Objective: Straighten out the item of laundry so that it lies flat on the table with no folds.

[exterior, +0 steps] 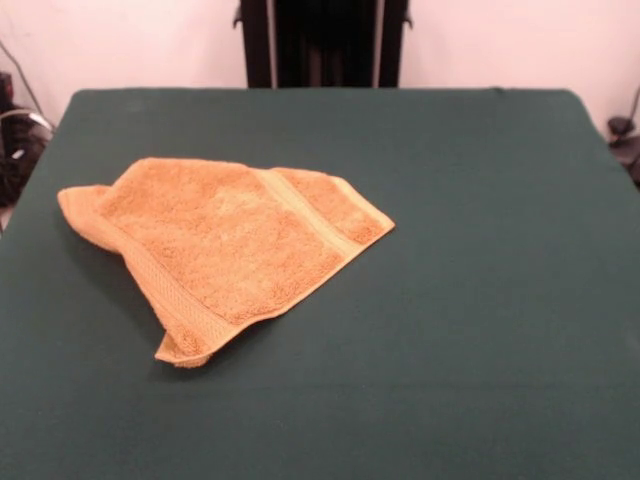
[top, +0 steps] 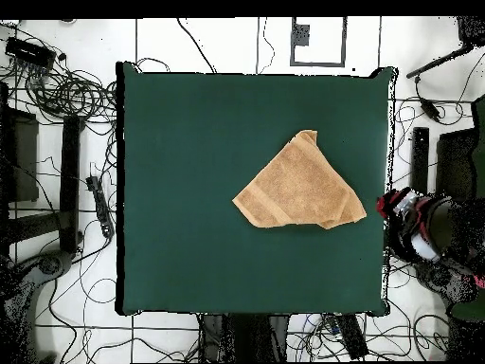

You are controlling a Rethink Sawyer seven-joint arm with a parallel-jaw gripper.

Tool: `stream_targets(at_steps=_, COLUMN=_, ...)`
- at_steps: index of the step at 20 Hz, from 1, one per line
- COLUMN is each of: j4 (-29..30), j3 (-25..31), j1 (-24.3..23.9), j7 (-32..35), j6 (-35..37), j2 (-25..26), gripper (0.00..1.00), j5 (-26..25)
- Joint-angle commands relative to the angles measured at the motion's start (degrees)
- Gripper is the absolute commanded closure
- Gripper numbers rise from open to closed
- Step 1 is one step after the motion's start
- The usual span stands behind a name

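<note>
The item of laundry (exterior: 230,245) is a golden-orange towel lying left of centre on the green table (exterior: 480,300). It is folded over itself into a rough triangle, with one border band running diagonally across its right part and another along its lower-left edge. Its near corner curls under. In the overhead view the towel (top: 301,188) sits right of the table's (top: 189,190) centre. The red and black arm (top: 426,227) stays off the table's right edge, its gripper (top: 390,205) end a short way from the towel's right corner and not touching it. The front view shows no gripper.
Cables (top: 66,90) and black equipment (top: 71,180) cover the floor left of the table in the overhead view, with more cables and gear on the right. A black stand (exterior: 320,40) stands behind the far edge.
</note>
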Motion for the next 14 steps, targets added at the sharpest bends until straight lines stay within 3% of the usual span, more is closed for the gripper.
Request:
stream_targets(at_steps=1, j4=9.5, j3=7.1, j1=-0.4, j7=-11.9, j6=-4.2, j2=3.6, gripper=0.0, j5=-2.1)
stream_targets(at_steps=14, j4=10.6, j3=9.1, j1=-3.4, j7=-9.1, j6=-10.6, j2=9.5, gripper=0.0, j5=-5.7)
